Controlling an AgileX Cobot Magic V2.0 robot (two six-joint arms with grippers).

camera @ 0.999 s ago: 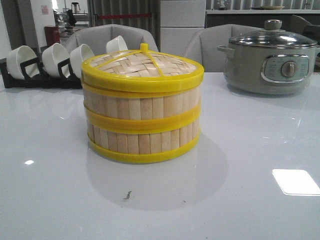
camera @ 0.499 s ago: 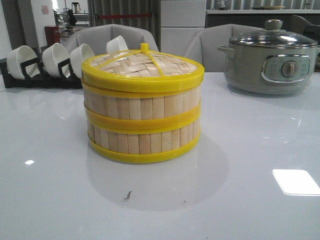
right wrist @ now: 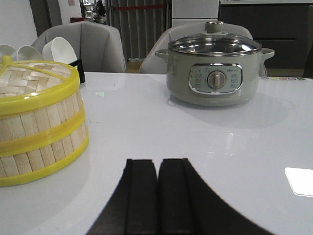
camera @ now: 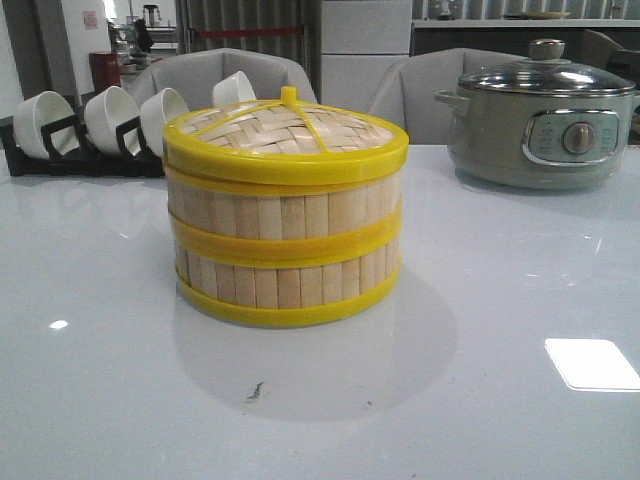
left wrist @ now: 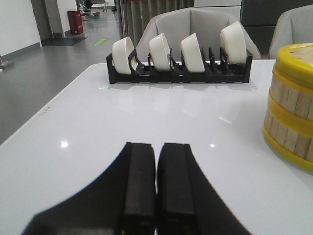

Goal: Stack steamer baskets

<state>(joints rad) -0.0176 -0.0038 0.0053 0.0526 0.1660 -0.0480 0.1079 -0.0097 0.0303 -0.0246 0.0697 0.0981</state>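
Since both steamer baskets (camera: pixel 285 235) already sit one on the other with the woven lid (camera: pixel 285 130) seated on top, the stacking looks finished, and what matters now is only how the stack lies from each claw. The left claw (left wrist: pixel 156 186) has its two black fingers pressed flat together with nothing between them, low over the white table (left wrist: pixel 88 147); from it the stack stands ahead and off to the robot's right, only its near wall and yellow rims showing at the edge of that wrist view, while the black rack of white bowls (left wrist: pixel 178 51) stands farther ahead of it. The right claw (right wrist: pixel 156 196) is likewise closed tight and empty, and from it the stack lies ahead and off to the robot's left, with the grey-green electric pot (right wrist: pixel 214 66) farther ahead and a little to the robot's right. So the stack stands between the two claws, apart from both; neither touches it. I cannot say which arm is nearer, as each wrist view shows the stack at about the same remove. The stack is round and upright, its axis vertical, the rims level and the lid's knob centred, so I judge that no correcting move is called for.
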